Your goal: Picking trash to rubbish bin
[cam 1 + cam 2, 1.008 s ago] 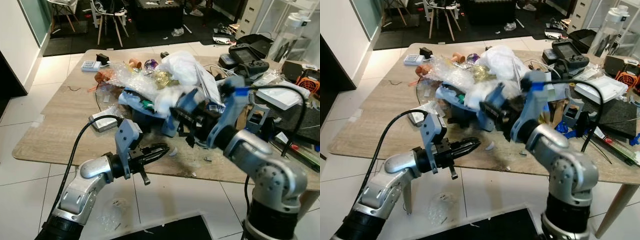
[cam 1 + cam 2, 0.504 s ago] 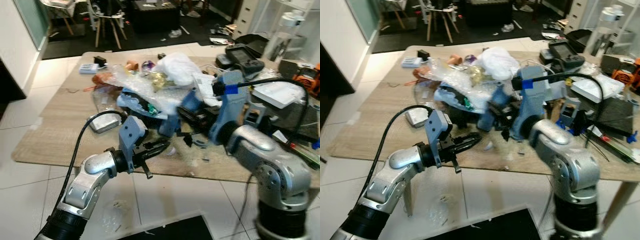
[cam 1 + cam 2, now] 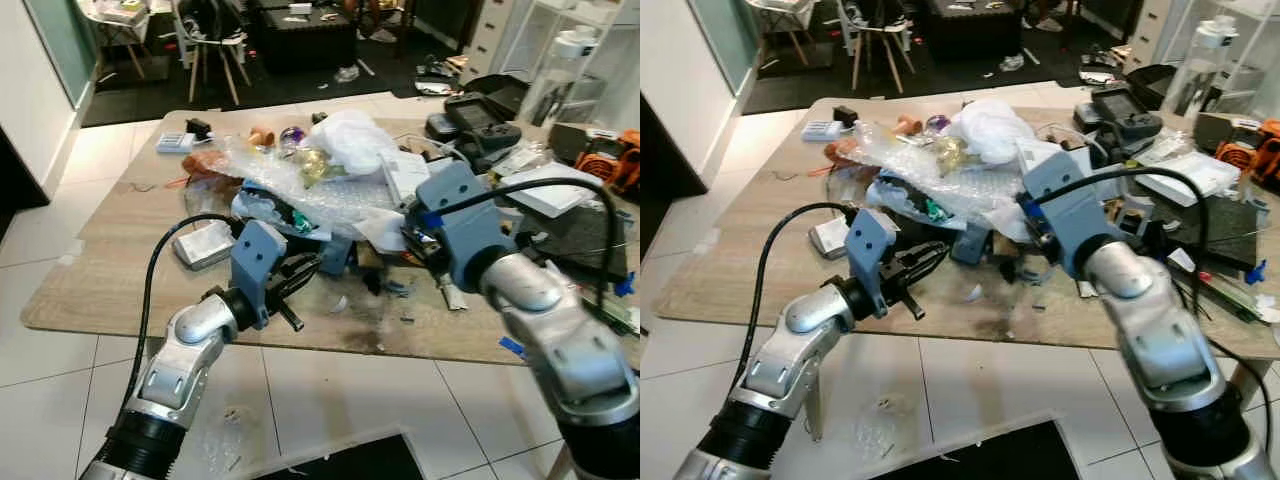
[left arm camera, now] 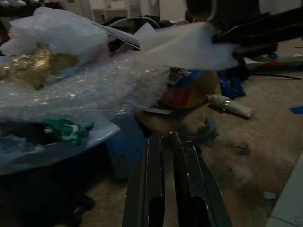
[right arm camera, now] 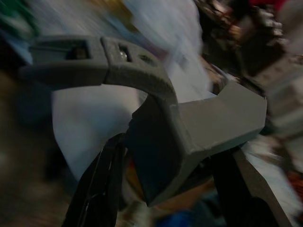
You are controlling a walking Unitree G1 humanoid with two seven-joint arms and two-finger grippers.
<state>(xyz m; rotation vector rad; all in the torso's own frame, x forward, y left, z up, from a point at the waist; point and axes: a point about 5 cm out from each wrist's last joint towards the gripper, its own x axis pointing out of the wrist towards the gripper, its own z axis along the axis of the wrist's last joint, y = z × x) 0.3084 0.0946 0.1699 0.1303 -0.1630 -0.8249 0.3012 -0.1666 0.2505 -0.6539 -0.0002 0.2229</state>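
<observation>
White paper [image 3: 385,228] now sits pinched in the right gripper [image 3: 408,238], at the near edge of the trash heap [image 3: 320,180] on the table [image 3: 110,270]; the right wrist view, though blurred, shows a pale sheet [image 5: 94,127] lying between the two black fingers [image 5: 94,189], so the jaws are judged closed on it. One second ago this gripper was held above the table beside the blue plastic; it has since moved to the right at about the same height, and the paper has come with it, lifted clear of the tabletop. The left gripper [image 3: 305,270] has advanced over the same interval from the table edge to a spot just short of the blue piece [image 4: 128,146]; its jaws stand nearly together with only a thin slit between them, holding nothing, and the trash lies just ahead of their tips. Bubble wrap [image 4: 80,90] and a small tube [image 4: 232,106] lie farther ahead of the left jaws, untouched. Some of the shift in the head views is camera motion, as the whole table has moved in frame. Assessment: one item appears secured, so the pick phase is judged done for this piece. No bin can be made out, so carriage to it remains outstanding. Risk: the thin sheet may slip or drag neighbouring scraps off the table.
</observation>
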